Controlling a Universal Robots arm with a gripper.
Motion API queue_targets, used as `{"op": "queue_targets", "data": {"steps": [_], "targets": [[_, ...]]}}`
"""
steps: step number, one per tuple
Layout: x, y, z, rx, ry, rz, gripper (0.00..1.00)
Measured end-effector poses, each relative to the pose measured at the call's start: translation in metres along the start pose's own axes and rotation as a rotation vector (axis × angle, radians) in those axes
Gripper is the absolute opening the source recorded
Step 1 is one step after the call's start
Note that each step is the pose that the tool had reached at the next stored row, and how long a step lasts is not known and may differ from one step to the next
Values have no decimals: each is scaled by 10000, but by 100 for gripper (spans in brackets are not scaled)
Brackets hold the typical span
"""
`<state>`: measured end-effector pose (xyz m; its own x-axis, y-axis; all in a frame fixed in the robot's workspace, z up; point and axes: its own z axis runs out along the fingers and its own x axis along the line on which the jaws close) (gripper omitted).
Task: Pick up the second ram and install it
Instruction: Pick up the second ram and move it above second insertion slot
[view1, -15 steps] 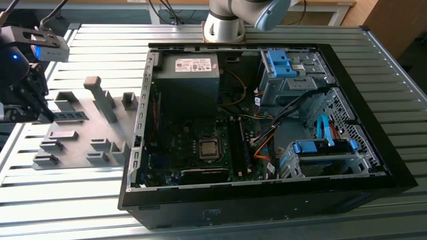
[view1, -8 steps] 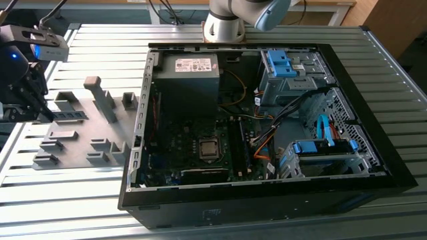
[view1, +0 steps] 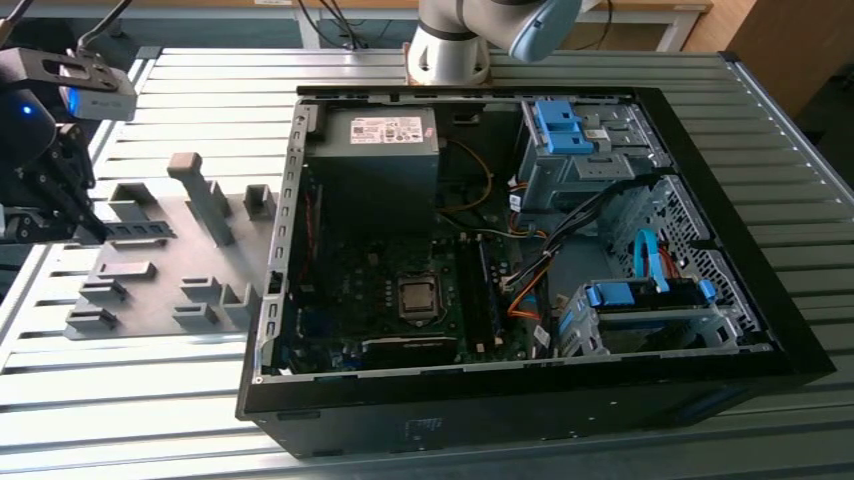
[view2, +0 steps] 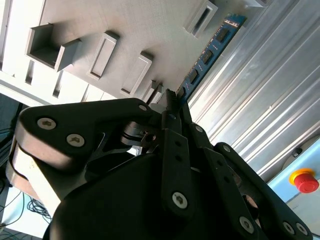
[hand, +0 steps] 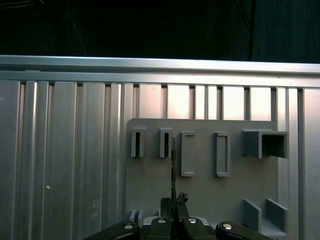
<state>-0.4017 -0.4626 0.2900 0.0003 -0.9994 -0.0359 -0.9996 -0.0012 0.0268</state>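
- Your end effector (view1: 91, 232) sits at the exterior view's left, over a grey fixture plate (view1: 160, 290) on the slatted metal surface (view1: 200, 90).
- Its fingers are drawn narrow and clamp one end of the second ram (view2: 210, 50), a thin blue-green board with dark chips along its face.
- In the second wrist view, the ram's long axis runs straight out from the end effector (view2: 170, 102), with the free end pointing away from the fingertips.
- In the first wrist view you see the ram (hand: 173, 160) edge-on, as one thin dark line rising from between the fingertips of the end effector (hand: 174, 200). It stands on its narrow edge rather than lying flat.
- That line ends between a narrow slotted block (hand: 165, 142) and a longer rectangular frame (hand: 187, 152) on the fixture plate (hand: 150, 180).
- In the exterior view, the ram (view1: 140, 230) shows as a short dark bar over the fixture plate. Its length runs across the plate towards the open computer case (view1: 467, 420).
- The ram is raised clear of the plate, not touching it.
- Count: one ram in the grip.
- Count in the first wrist view: two narrow slotted blocks, two long frames and one open box (hand: 265, 144) in a row on the plate.
- One open computer case lies on the surface at the exterior view's right of the plate, well apart from the ram.
- One red button (view2: 305, 181) shows beyond the slats of the surface (view2: 270, 100) in the second wrist view.
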Motion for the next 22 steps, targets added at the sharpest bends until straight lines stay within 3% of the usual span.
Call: {"op": "queue_targets", "data": {"steps": [22], "targets": [[-3, 2, -69, 0, 0, 0, 14]]}}
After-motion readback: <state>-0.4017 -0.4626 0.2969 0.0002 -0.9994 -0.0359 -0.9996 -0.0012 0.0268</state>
